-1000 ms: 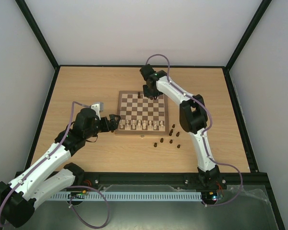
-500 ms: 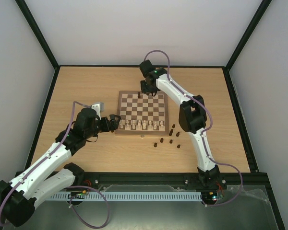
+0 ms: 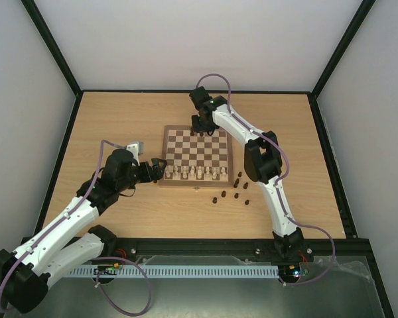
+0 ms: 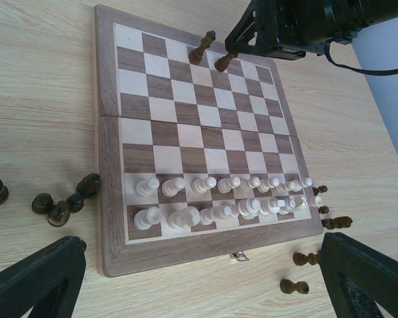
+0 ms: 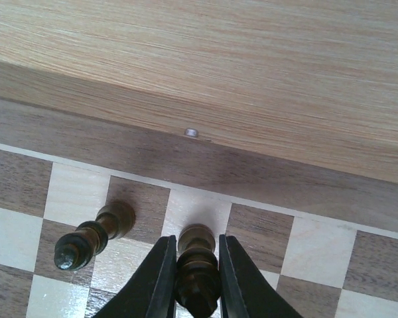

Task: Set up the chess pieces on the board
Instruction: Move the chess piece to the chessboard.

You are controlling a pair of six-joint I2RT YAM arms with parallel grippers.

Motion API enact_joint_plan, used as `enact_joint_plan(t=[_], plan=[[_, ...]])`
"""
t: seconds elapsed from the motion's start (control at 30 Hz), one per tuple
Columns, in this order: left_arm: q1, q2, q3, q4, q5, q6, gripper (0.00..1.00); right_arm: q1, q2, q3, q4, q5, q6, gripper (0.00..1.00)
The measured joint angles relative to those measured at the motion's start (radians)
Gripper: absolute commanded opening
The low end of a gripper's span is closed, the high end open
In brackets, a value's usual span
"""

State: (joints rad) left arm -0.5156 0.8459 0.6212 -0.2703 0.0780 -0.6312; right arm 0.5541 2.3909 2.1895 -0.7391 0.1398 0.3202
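The board (image 3: 205, 150) lies mid-table, with two rows of pale chess pieces (image 3: 196, 173) along its near edge. My right gripper (image 5: 196, 246) is shut on a dark-brown piece (image 5: 198, 273), held upright over a cream square in the far row. Another dark piece (image 5: 93, 236) stands one square to its left. In the left wrist view these are the standing piece (image 4: 200, 48) and the held one (image 4: 223, 61). My left gripper (image 4: 199, 291) hangs open by the board's near-left corner, with nothing between its fingers (image 4: 33, 285).
Several loose dark pieces (image 3: 235, 192) lie on the tabletop off the board's near-right corner; the left wrist view shows them on both sides (image 4: 60, 202) (image 4: 312, 258). A small metal clasp (image 4: 239, 256) sticks out of the board's near edge. Black frame rails border the table.
My right gripper has shifted a little left along the board's far row with the dark piece in it. The left arm has not moved.
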Motion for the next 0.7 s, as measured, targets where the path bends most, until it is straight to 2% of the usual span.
enact_joint_plan(t=[0.13,0.33,0.57,0.7], plan=[[0.000,0.000,0.000,0.000,0.000,0.000,1.00,0.001,0.011,0.013,0.003,-0.002,-0.003,0.14],[0.000,0.002,0.000,0.000,0.000,0.000,1.00,0.001,0.012,0.014,0.005,-0.004,-0.003,0.32],[0.000,0.006,0.000,0.000,0.000,0.000,1.00,0.001,0.012,0.014,0.005,-0.004,-0.008,0.40],[0.000,0.006,0.000,0.000,-0.002,0.000,0.99,0.001,0.012,0.014,0.005,0.000,-0.007,0.58]])
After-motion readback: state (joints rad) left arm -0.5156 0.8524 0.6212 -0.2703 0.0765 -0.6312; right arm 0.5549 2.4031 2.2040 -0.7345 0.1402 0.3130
